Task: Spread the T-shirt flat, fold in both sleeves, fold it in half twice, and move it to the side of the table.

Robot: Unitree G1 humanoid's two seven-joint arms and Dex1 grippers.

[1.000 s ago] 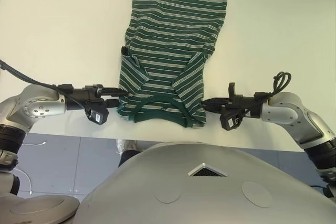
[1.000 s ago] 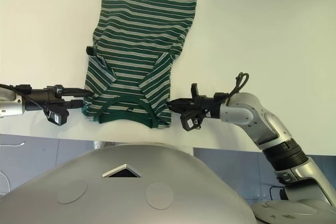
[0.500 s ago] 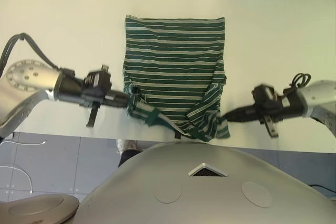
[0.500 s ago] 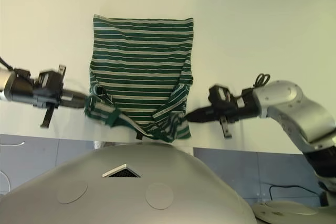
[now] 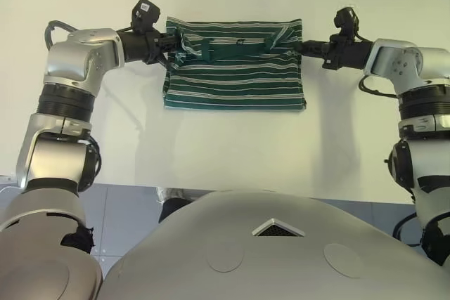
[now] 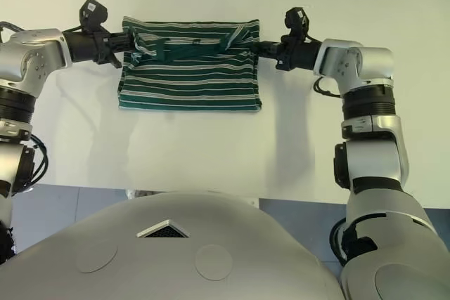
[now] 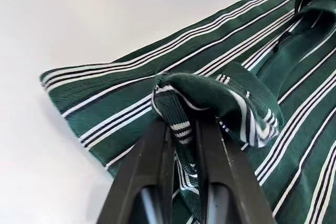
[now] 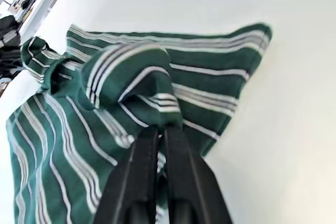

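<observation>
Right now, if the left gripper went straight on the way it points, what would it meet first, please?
The left gripper, shut on the green white-striped T-shirt, points across it: more shirt first, then the table top under it.

Head stereo pair: both eyes look forward and steeply down over the arms onto the white bench (image 5: pixel 211 145), from well above. They share one scene, the whole green striped T-shirt (image 5: pixel 235 82). Each wrist camera sits right behind its own claw, looking along the fingers at very close range. The left claw (image 7: pixel 181 124) and right claw (image 8: pixel 160 129) face each other across the shirt's far edge.
</observation>
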